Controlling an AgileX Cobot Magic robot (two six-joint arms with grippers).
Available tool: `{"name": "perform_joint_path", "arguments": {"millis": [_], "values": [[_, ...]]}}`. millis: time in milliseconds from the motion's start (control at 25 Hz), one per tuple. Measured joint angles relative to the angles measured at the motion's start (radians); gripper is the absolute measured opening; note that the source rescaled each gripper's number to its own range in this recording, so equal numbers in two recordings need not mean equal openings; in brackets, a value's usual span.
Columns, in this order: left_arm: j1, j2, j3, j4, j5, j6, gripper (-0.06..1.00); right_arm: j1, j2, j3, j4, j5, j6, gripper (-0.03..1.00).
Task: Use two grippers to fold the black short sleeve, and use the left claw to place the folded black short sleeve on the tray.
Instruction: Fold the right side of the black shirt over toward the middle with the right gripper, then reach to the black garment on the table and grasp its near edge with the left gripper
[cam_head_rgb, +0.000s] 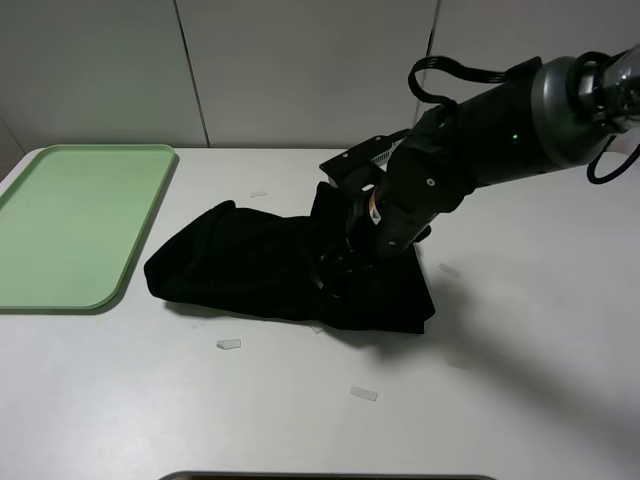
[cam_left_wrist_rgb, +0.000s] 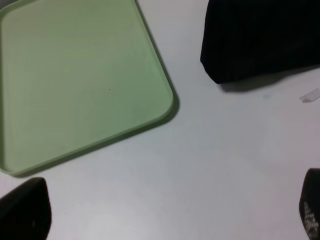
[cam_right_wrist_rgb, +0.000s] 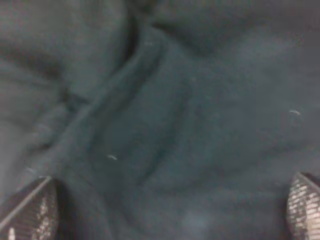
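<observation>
Black shirt (cam_head_rgb: 240, 265) lay bunched beside the green tray (cam_head_rgb: 70, 220). Right gripper (cam_head_rgb: 338, 265) sat low on it, jaws wide, clamping nothing. Left gripper (cam_left_wrist_rgb: 167, 212) hung wide open, empty.

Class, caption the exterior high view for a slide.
Right end effector over the crumpled black short sleeve; pale green tray lies apart.

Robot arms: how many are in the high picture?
1: the right arm, reaching in from the right, gripper over the shirt. The left gripper shows only in its wrist view.
</observation>
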Motion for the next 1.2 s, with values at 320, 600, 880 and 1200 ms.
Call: {"name": "perform_joint_path", "arguments": {"millis": [320, 600, 880, 1200], "values": [[0.0, 0.0, 0.0, 0.0, 0.0, 0.0, 1.0, 0.016, 0.033, 0.0, 0.002, -0.062, 0.01, 1.0], [0.0, 0.0, 0.0, 0.0, 0.0, 0.0, 1.0, 0.01, -0.009, -0.001, 0.003, -0.035, 0.01, 1.0], [0.0, 0.0, 0.0, 0.0, 0.0, 0.0, 1.0, -0.056, -0.259, -0.001, -0.004, 0.048, 0.009, 1.0], [0.0, 0.0, 0.0, 0.0, 0.0, 0.0, 1.0, -0.21, -0.653, 0.0, -0.036, 0.24, -0.087, 1.0]]}}
